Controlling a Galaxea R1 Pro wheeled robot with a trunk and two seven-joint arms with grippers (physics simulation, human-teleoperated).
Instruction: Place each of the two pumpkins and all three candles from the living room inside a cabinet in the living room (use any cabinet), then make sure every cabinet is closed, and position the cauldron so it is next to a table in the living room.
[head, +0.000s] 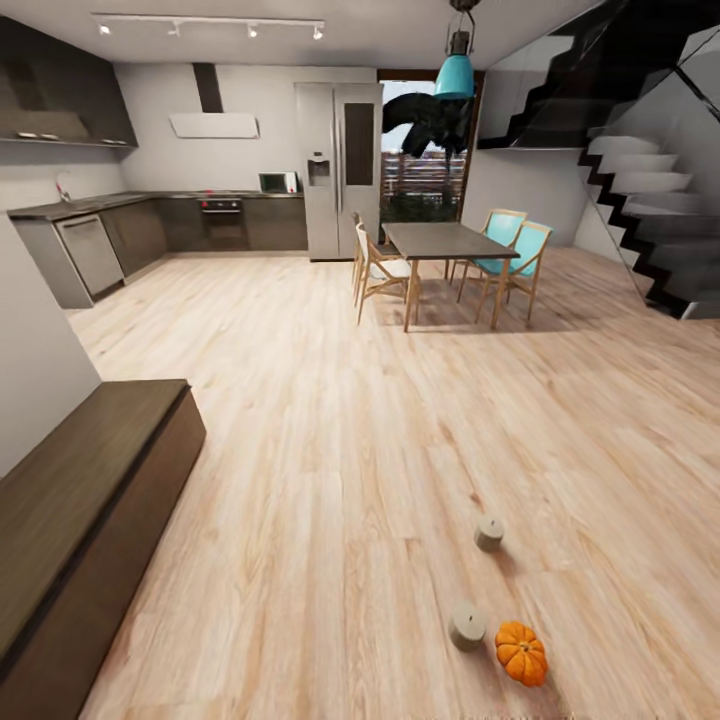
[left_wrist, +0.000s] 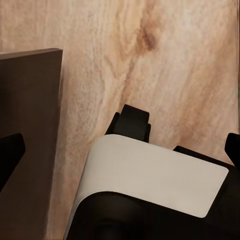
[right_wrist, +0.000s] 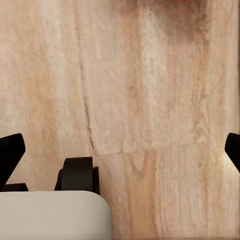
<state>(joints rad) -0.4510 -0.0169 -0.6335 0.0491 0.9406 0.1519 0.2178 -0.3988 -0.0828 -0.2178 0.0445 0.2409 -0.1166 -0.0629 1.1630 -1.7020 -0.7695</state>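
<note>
Nearest the robot, on the floor ahead-right, sits one pumpkin, upright, stem up; no clear long axis. Just beside it a candle, a second candle farther on, both standing, axes vertical. Cabinet at left, long axis running away from the camera, looks closed. Left pincer and right pincer spread, empty. Risk: the base may nudge the candle into rolling, given the tight spacing.
</note>
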